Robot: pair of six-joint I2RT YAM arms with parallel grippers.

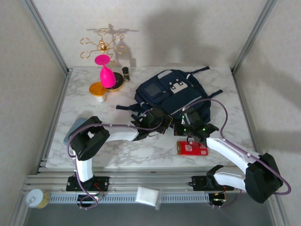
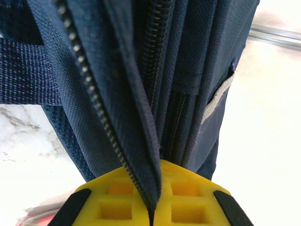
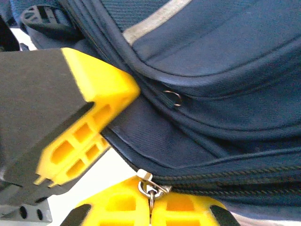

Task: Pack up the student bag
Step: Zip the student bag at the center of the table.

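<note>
The navy student bag [image 1: 171, 92] lies flat on the marble table, right of centre, with its white-grey patch facing up. Both grippers meet at its near edge. My left gripper [image 1: 157, 122] is shut on a fold of the bag's fabric beside a zipper track [image 2: 101, 113]. That navy fold runs down between the yellow fingers [image 2: 120, 195]. My right gripper [image 1: 186, 126] is shut on the metal zipper pull [image 3: 151, 188] at the bag's lower seam. In the right wrist view the left gripper's yellow finger [image 3: 94, 117] presses against the bag [image 3: 211, 94] from the left.
A red box [image 1: 192, 148] lies on the table just in front of the right gripper. At the back left stand a pink glass [image 1: 106, 73], an orange-lidded cup [image 1: 98, 90], a small dark bottle [image 1: 125, 73] and a gold rack [image 1: 101, 44].
</note>
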